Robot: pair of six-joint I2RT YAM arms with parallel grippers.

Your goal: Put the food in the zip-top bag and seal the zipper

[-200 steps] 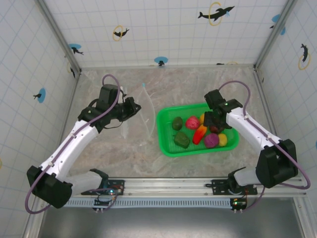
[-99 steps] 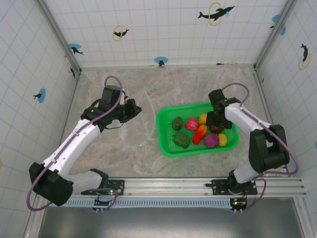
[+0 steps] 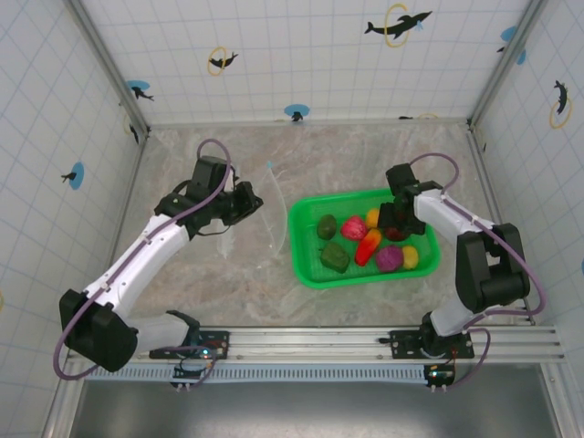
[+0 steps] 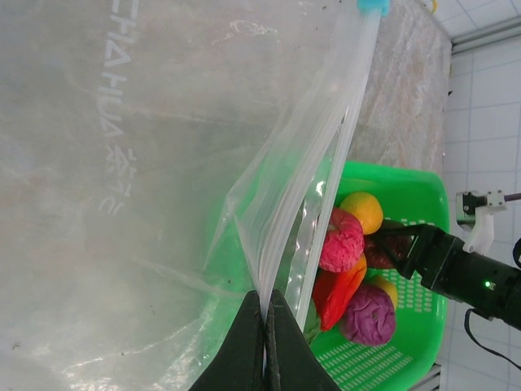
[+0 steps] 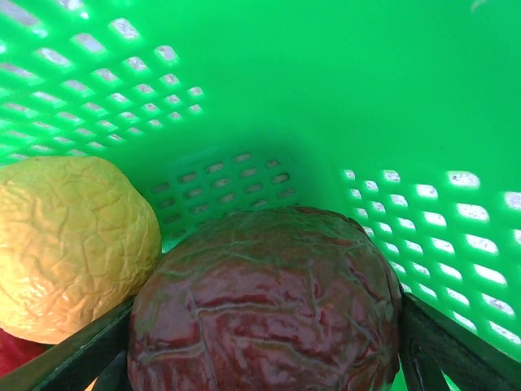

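Where the left gripper (image 4: 264, 314) brings its two dark fingers together, they are closed tight on a fold of clear film from the zip-top bag (image 4: 138, 163), pinching it just beside the mouth. From that pinch the zipper (image 4: 338, 163) runs straight to its pale-blue end piece (image 4: 373, 6), and the mouth alongside it gapes a little. The rest of the pouch lies crinkled on the marble table (image 3: 365, 155), left of centre. Seen from above, its rim strip faces the green basket (image 3: 306, 266), near it but apart.

At the right gripper (image 5: 264, 350), the jaws clasp a maroon piece (image 5: 260, 293) of the food, with a black finger against each flank. It sits low in the right half of the basket, touching a wrinkled yellowish piece (image 5: 69, 244), with the mesh wall close behind.

Crowded around it in the basket are an orange piece (image 3: 372, 217), a pink-red one (image 3: 354, 227), a red-orange pepper (image 3: 369, 246), a magenta cabbage (image 3: 390, 258) and a yellow piece (image 3: 411, 256). A dark green piece (image 3: 327, 226) and a second green one (image 3: 335, 258) lie toward the basket's left side. The basket stands right of centre, nearer the table's near edge, and its left wall rises between the food and the bag's mouth.
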